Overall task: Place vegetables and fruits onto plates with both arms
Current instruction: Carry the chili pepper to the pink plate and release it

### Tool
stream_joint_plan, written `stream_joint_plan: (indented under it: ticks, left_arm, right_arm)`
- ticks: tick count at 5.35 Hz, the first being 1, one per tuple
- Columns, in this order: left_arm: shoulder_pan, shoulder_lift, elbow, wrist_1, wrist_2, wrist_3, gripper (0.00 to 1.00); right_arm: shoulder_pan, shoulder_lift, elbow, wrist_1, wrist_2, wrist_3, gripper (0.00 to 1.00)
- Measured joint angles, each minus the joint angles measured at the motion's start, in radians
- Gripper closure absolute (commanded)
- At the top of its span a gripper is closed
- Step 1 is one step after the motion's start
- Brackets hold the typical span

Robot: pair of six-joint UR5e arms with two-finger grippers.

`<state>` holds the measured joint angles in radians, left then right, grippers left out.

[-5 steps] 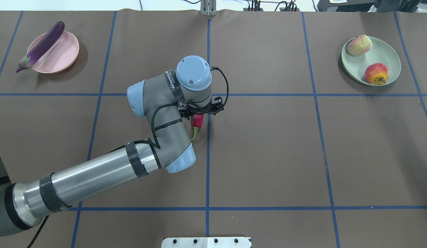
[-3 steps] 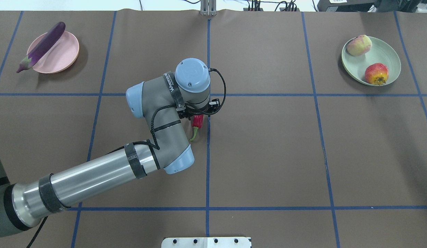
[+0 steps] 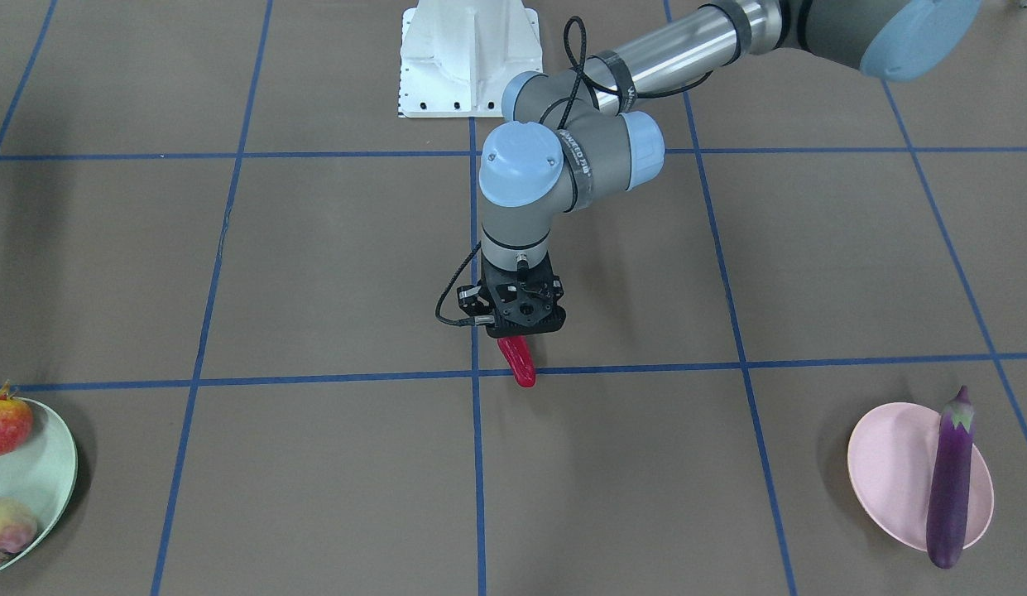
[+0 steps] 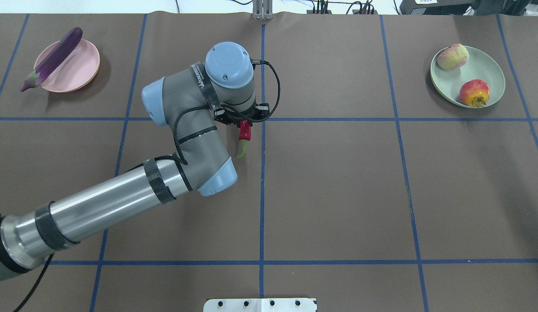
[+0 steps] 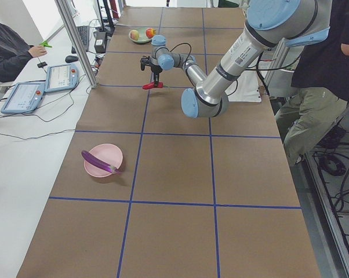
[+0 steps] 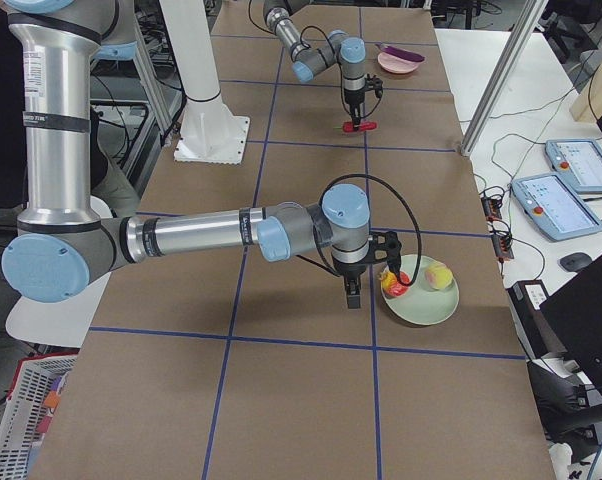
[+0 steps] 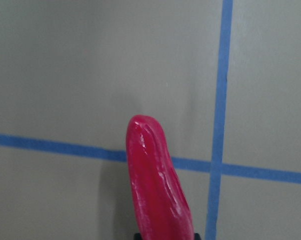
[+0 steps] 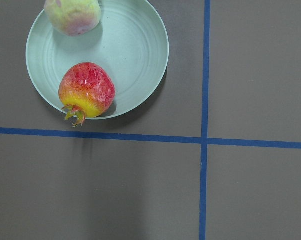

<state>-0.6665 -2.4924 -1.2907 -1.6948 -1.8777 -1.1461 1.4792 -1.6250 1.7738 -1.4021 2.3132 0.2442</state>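
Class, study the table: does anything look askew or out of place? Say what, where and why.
The eggplant lies askew across the pink plate, its capped end jutting past the rim. The peach and pomegranate sit inside the green plate. The chili pepper is in the left claw, on no plate yet.

A brown mat (image 4: 338, 195) crossed by blue tape lines (image 4: 261, 216) is covering the long table (image 5: 174, 231) under bright, even light. A white bench (image 5: 12, 156) is running alongside it, carrying two teach pendants (image 5: 22, 97), while a silver frame post (image 5: 77, 40) is standing at its edge.
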Motion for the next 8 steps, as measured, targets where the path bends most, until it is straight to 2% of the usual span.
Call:
stream_joint_plan:
  ticks: [2, 3, 4, 5, 6, 8]
  left_arm:
    - [-0.257, 0.09, 0.026, 0.041, -0.151, 0.455, 1.0]
    - [-0.38, 0.14, 0.092, 0.037, -0.195, 0.752, 1.0]
    - [-0.457, 0.183, 0.155, 0.028, -0.189, 0.994, 0.96]
    - [-0.492, 0.234, 0.189, -0.011, -0.128, 1.128, 0.01]
    - [-0.495, 0.283, 0.198, -0.087, -0.047, 1.164, 0.0]
    - [-0.491, 0.313, 0.175, -0.148, -0.001, 1.118, 0.0]
  right_arm:
    - [0.0, 0.003, 0.001, 0.0, -0.001, 0.001, 0.0]
    - [-0.002, 0.003, 0.0, 0.0, -0.002, 0.002, 0.0]
    - [-0.003, 0.004, 0.0, 0.0, -0.002, 0.002, 0.0]
    - [-0.004, 0.004, -0.001, 0.0, -0.002, 0.003, 0.0]
    - [-0.006, 0.004, -0.002, 0.0, -0.002, 0.003, 0.0]
    - [-0.008, 0.005, -0.002, 0.0, -0.003, 0.004, 0.0]
